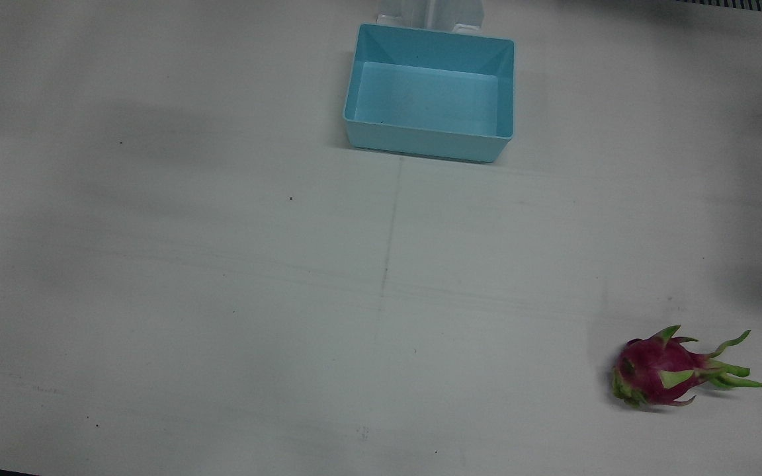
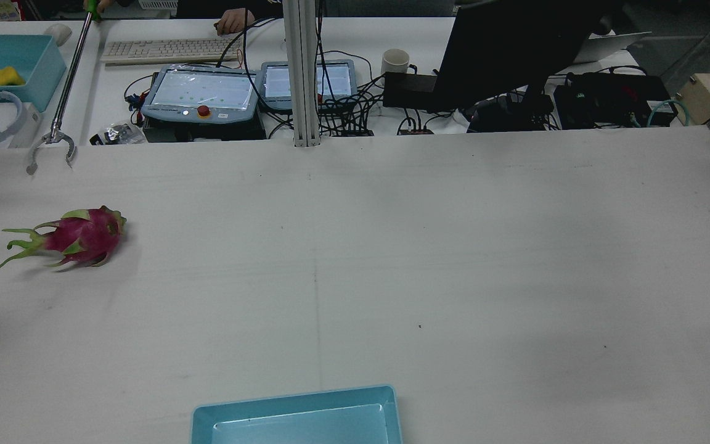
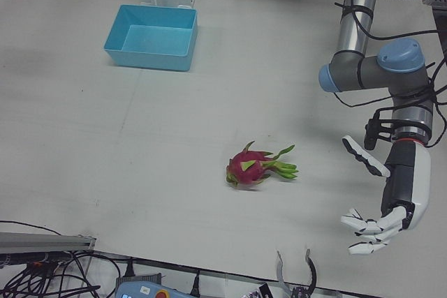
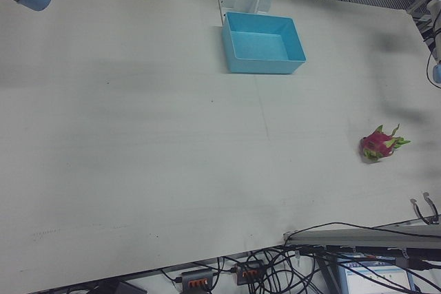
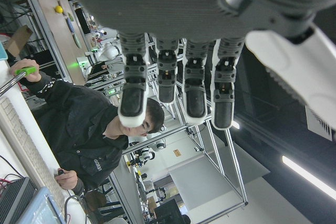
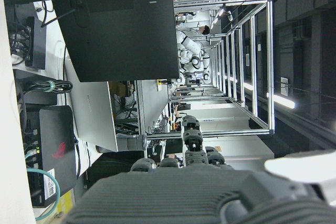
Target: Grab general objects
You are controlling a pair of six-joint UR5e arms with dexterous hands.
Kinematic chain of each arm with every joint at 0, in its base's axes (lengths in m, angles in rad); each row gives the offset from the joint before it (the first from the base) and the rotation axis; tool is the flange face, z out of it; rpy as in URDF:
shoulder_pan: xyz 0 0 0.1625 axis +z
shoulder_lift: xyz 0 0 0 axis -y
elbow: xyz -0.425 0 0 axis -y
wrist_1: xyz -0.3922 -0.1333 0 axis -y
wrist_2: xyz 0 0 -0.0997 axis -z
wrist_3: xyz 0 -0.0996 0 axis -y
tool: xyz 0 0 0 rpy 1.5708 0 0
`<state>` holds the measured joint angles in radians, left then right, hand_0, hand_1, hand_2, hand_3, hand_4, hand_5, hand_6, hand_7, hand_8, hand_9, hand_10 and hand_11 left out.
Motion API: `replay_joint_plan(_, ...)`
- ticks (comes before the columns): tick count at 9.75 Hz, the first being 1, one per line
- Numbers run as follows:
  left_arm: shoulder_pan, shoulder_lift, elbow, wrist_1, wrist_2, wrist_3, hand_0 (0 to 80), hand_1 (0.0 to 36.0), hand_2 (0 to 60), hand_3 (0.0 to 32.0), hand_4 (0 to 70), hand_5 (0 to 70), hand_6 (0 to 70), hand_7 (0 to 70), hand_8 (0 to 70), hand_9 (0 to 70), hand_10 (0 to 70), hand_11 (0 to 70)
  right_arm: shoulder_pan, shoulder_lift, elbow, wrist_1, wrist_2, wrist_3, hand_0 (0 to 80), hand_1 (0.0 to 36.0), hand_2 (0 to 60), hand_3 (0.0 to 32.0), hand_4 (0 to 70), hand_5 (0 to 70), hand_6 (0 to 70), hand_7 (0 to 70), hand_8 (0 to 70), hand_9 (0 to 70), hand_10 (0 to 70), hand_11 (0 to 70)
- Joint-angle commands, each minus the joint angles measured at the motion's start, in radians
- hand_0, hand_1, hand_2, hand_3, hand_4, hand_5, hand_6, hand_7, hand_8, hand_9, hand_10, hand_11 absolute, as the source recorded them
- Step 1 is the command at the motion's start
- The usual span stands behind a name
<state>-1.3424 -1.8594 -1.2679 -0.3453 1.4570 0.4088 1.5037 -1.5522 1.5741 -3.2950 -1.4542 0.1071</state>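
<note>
1. The dragon fruit (image 3: 253, 167) is seen lying on its side on the white table (image 1: 222, 277), on the robot's left half and toward the operators' edge, its green leafy tips pointing outward to the table's left side. Nothing touches it; bare table lies all round it.

2. The left hand (image 3: 380, 200) is held off to the outer side of the fruit, well apart from it and raised clear of the table. Its fingers (image 5: 132, 98) are spread and extended, nothing between them. Judged: a waiting pose, kept wide so the fruit can be enclosed once the arm comes across.

3. The right hand (image 6: 189, 145) is shown only by its own camera, aimed away from the table at the room. Its fingers are not fully closed, holding nothing; whether it is fully open cannot be told. Judged: parked, since the fruit lies on the other arm's half.

4. A blue bin (image 1: 428, 92) stands empty at the robot's edge, between the pedestals, well apart from the fruit. Judged: set centrally so either arm can reach it.

5. A grabber tool's claw (image 2: 50, 148) rests at the far table edge near the fruit, held by a person (image 5: 84, 129) at the operators' desk.

6. Judged stage: grasp not yet begun.
</note>
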Motion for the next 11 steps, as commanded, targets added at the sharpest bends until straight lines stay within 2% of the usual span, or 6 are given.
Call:
replay_joint_plan(1, 0.009, 0.110, -0.235, 0.087, 0.040, 0.284, 50.3, 5.3, 0.0, 0.0, 27.3, 26.0, 36.7, 48.7, 26.4, 21.3, 39.1, 55.2, 0.003, 0.000, 0.006, 0.000, 0.000, -0.001, 0.0, 0.0, 0.0, 0.0, 0.0, 0.0, 0.0, 0.0, 0.0, 0.0, 0.0, 0.0)
replay_joint_plan(2, 0.014, 0.112, -0.278, 0.153, 0.066, 0.394, 50.7, 6.0, 0.0, 0.0, 26.2, 24.6, 36.3, 47.8, 27.0, 21.5, 39.4, 55.6, 0.001, 0.000, 0.006, 0.000, 0.000, -0.003, 0.0, 0.0, 0.0, 0.0, 0.0, 0.0, 0.0, 0.0, 0.0, 0.0, 0.0, 0.0)
replay_joint_plan(4, 0.019, 0.108, -0.388, 0.350, 0.109, 0.616, 52.8, 13.0, 0.0, 0.0, 17.2, 19.4, 21.5, 36.9, 16.4, 7.9, 29.4, 43.5, 0.001, 0.000, 0.004, 0.000, 0.000, -0.001, 0.0, 0.0, 0.0, 0.0, 0.0, 0.0, 0.0, 0.0, 0.0, 0.0, 0.0, 0.0)
replay_joint_plan(7, 0.144, 0.047, -0.421, 0.640, 0.106, 0.739, 52.4, 18.3, 8.3, 0.0, 7.5, 17.0, 12.9, 29.5, 8.7, 4.5, 12.7, 20.0, 0.001, 0.000, 0.004, 0.000, 0.000, -0.003, 0.0, 0.0, 0.0, 0.0, 0.0, 0.0, 0.0, 0.0, 0.0, 0.0, 0.0, 0.0)
replay_joint_plan(8, 0.191, 0.005, -0.421, 0.739, 0.089, 0.808, 52.6, 19.9, 11.0, 0.0, 3.7, 16.9, 10.8, 27.5, 7.8, 4.1, 10.6, 17.2, 0.001, 0.000, 0.004, 0.000, 0.000, -0.003, 0.0, 0.0, 0.0, 0.0, 0.0, 0.0, 0.0, 0.0, 0.0, 0.0, 0.0, 0.0)
replay_joint_plan(11, 0.290, -0.036, -0.413, 0.885, 0.008, 0.832, 53.9, 23.9, 16.6, 0.0, 0.0, 18.5, 6.5, 23.9, 5.6, 3.3, 6.8, 11.9, 0.001, 0.000, 0.004, 0.000, 0.000, -0.003, 0.0, 0.0, 0.0, 0.0, 0.0, 0.0, 0.0, 0.0, 0.0, 0.0, 0.0, 0.0)
